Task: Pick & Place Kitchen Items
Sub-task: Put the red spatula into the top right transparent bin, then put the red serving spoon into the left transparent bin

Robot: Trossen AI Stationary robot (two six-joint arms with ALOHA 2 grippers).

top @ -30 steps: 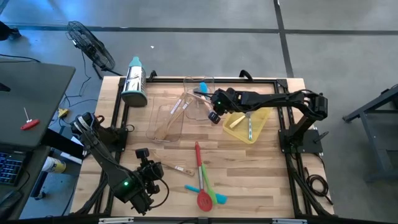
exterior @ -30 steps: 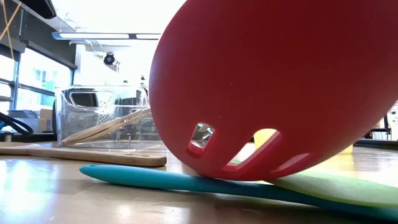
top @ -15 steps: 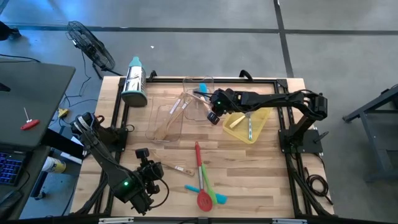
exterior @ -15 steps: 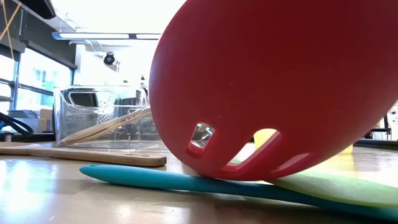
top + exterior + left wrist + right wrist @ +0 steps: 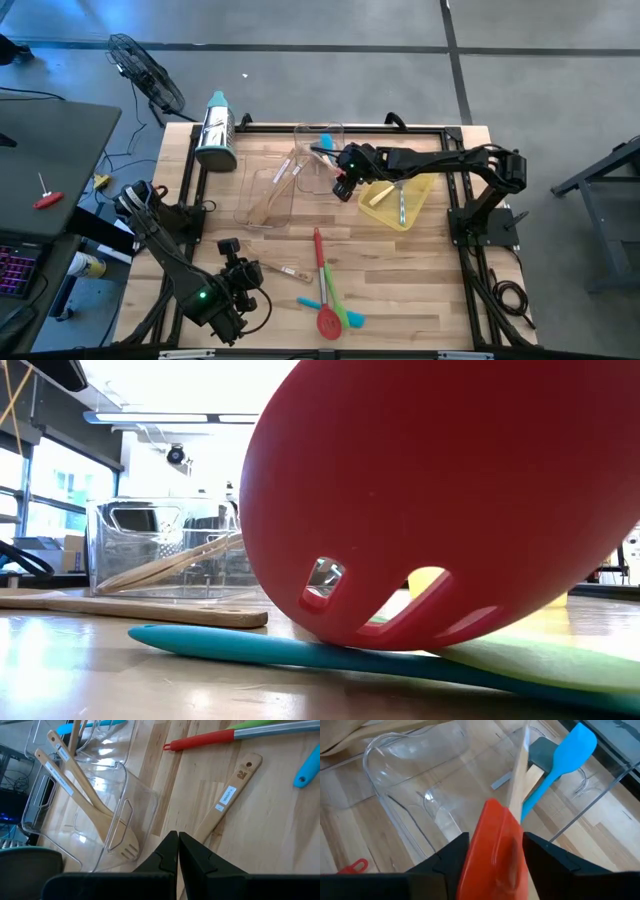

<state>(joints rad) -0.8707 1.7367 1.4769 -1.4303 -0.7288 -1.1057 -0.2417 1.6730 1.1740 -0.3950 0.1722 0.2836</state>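
Right gripper [image 5: 492, 852] is over the far clear tray [image 5: 405, 795], its 2 fingers [image 5: 445, 855] parted either side of a red spatula blade [image 5: 495, 845], whether gripping it I cannot tell. A blue spatula [image 5: 565, 757] lies in that tray. Left gripper [image 5: 178, 845] waits pinched shut at the near left, beside a wooden spoon [image 5: 227, 795].

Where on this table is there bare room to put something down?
Bare wood lies between the yellow tray and the table's near edge, right of the red spatula. More lies left of the clear tray, below the grater. It is crowded at the back, where the right gripper works over the trays.
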